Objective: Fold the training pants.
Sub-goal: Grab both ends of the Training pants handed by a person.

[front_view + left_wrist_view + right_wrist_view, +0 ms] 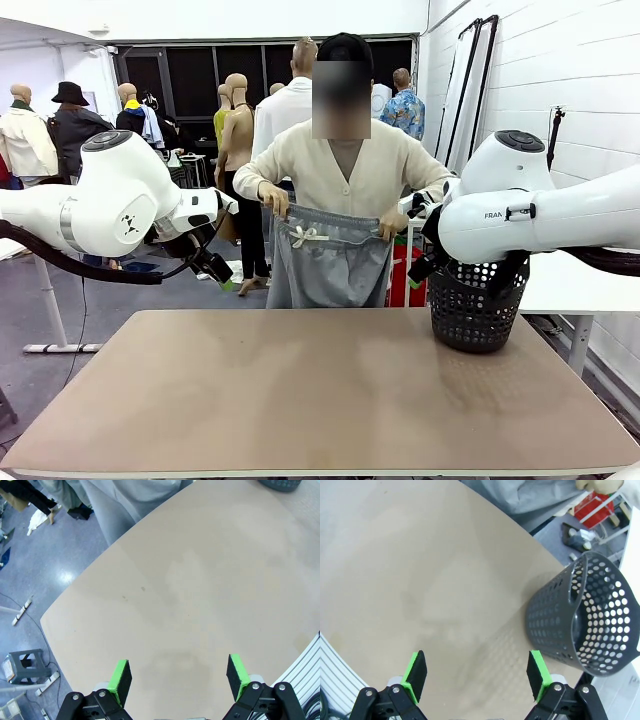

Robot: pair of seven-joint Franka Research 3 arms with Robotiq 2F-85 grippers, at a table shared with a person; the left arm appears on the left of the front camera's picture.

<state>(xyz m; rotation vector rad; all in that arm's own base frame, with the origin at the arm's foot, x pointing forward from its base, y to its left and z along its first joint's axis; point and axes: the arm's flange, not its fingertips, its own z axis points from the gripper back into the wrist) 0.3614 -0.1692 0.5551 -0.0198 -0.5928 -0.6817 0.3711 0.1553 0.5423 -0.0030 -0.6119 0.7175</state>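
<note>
Hanging waistband-up beyond the beige worktop (300,390), light grey jersey training pants (330,262) lie about midway between the wide-open, empty left hand (179,672) and right hand (477,672).

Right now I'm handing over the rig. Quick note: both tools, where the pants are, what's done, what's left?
Left tool: open, empty, above the table.
Right tool: open, empty, above the table beside the black basket.
Training pants: held up by the waistband in the person's hands at the far edge, hanging down, not on the table.
Done: nothing folded yet.
Left: get the pants laid flat on the table, then every fold.
</note>
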